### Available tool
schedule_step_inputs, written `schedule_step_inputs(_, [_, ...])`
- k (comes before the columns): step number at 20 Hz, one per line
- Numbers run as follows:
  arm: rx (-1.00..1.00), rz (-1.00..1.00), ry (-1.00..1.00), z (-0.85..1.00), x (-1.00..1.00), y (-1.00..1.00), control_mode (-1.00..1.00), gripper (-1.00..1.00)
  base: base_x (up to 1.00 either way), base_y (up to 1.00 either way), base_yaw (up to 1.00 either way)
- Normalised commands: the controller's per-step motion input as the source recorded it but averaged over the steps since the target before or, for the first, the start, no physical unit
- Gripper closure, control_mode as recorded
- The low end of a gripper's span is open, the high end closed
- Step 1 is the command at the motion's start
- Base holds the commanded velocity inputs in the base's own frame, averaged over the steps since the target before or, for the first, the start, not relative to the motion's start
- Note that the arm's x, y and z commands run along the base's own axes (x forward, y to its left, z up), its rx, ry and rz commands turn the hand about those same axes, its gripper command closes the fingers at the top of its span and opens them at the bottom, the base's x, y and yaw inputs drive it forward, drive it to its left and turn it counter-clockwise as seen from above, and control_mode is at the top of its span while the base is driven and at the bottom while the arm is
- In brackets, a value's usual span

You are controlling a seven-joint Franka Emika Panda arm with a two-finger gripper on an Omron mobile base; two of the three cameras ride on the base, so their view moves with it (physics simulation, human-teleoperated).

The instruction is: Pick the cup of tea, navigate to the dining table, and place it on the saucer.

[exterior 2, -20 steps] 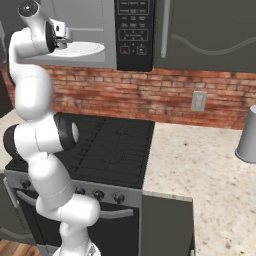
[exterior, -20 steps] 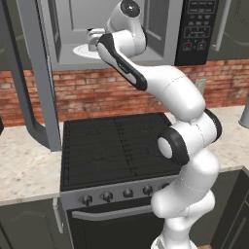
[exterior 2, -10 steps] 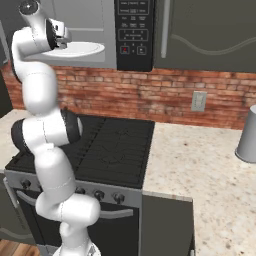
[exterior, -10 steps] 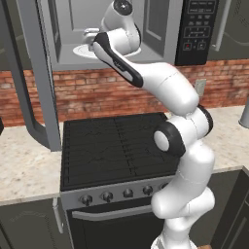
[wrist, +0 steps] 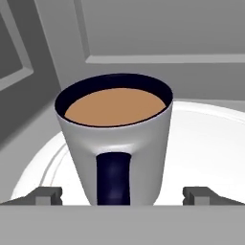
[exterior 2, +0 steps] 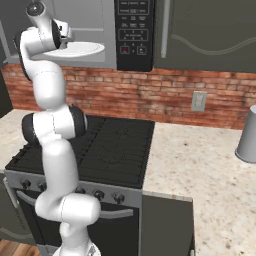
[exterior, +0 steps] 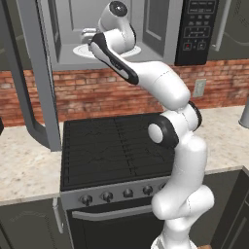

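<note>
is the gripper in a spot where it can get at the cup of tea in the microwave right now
Probably yes. The open gripper faces the cup of tea head on, one fingertip either side of it, with nothing between them on the white plate.

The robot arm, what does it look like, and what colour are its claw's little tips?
The robot arm is glossy white, built of fat rounded tubes joined by dark charcoal bands and round dark caps at the joints. No cables are visible. Its claw ends in two small, blocky grey finger tips.
</note>
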Motion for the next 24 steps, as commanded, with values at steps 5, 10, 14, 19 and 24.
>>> schedule_step_inputs(5, [0.0,0.0,0.02,0.0,0.17,0.02,-1.0,-1.0,0.0,0.0,0.0])
schedule_step_inputs(10, [0.0,0.0,0.0,0.0,0.0,0.01,-1.0,-1.0,0.0,0.0,0.0])
schedule_step_inputs(14, [0.0,0.0,0.0,0.0,0.0,0.0,-1.0,-1.0,0.0,0.0,0.0])
schedule_step_inputs(19, [0.0,0.0,0.0,0.0,0.0,0.0,-1.0,1.0,0.0,0.0,0.0])
schedule_step_inputs(24, [0.0,0.0,0.0,0.0,0.0,0.0,-1.0,1.0,0.0,0.0,0.0])
